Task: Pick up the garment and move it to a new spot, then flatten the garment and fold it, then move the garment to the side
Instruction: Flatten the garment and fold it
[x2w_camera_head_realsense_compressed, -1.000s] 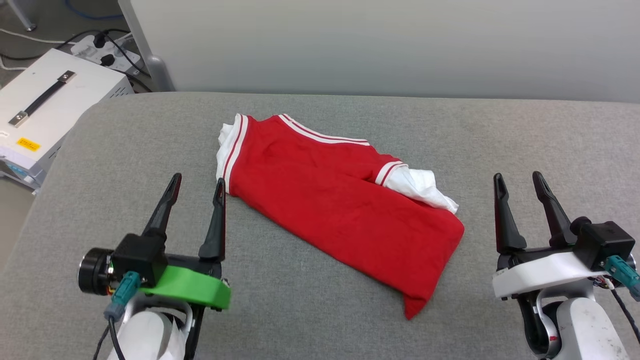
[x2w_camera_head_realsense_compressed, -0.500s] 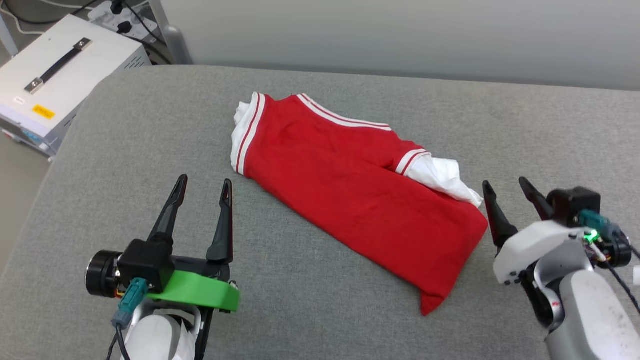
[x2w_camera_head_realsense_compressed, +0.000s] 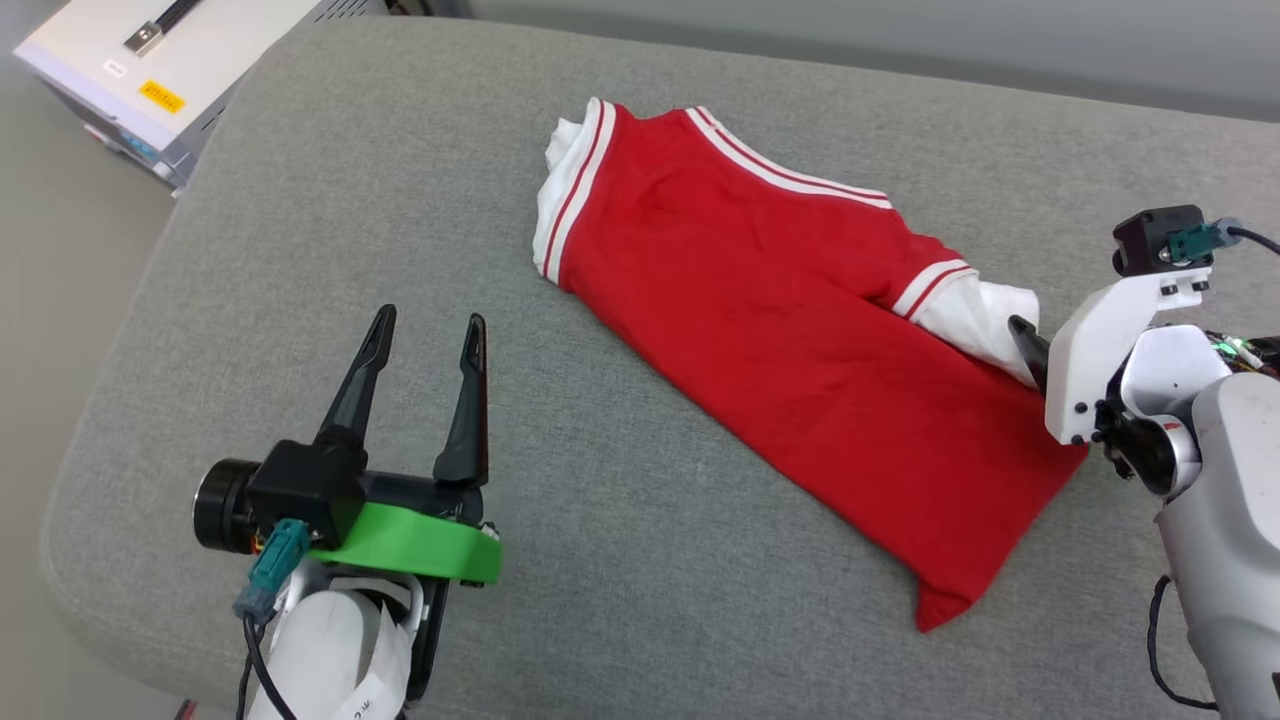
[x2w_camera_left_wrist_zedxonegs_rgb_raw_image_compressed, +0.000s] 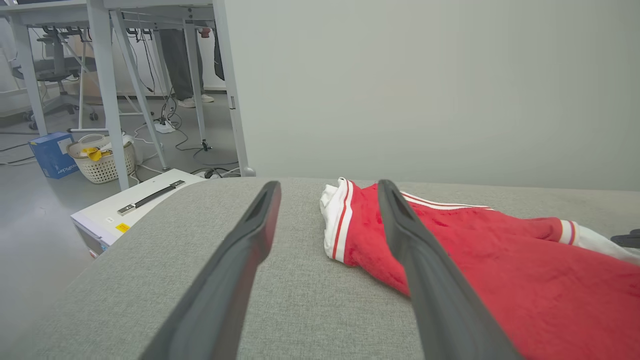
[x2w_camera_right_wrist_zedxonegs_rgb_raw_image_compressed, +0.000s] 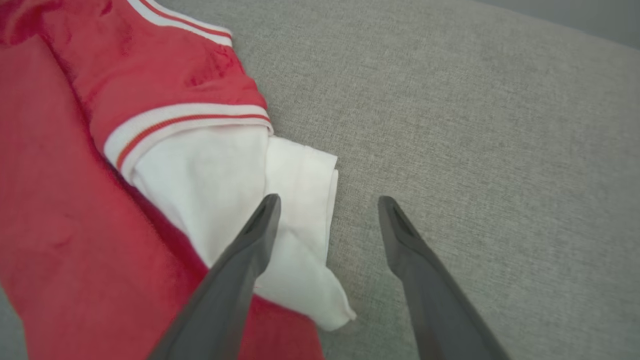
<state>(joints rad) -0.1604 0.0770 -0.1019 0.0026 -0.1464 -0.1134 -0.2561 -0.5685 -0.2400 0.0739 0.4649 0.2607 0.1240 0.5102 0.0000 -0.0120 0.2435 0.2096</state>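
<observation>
- Lying slantwise on the grey tabletop, the shirt runs from far left to near right, plain red side up.
- Striped trim edges its far-left end, and a second striped band runs along its far edge.
- A white sleeve sticks out from under a striped cuff on the shirt's right side, rumpled and folded on itself.
- The right jaws stand apart at that sleeve. One finger is over the white cloth and the other over bare tabletop, with the sleeve's outer edge between them.
- Whether the right jaws touch the cloth cannot be told.
- The left jaws stand apart and hold nothing, over bare tabletop to the near left of the shirt, close to its trimmed end but clear of it.
- A white box sits off the tabletop's far-left corner.
</observation>
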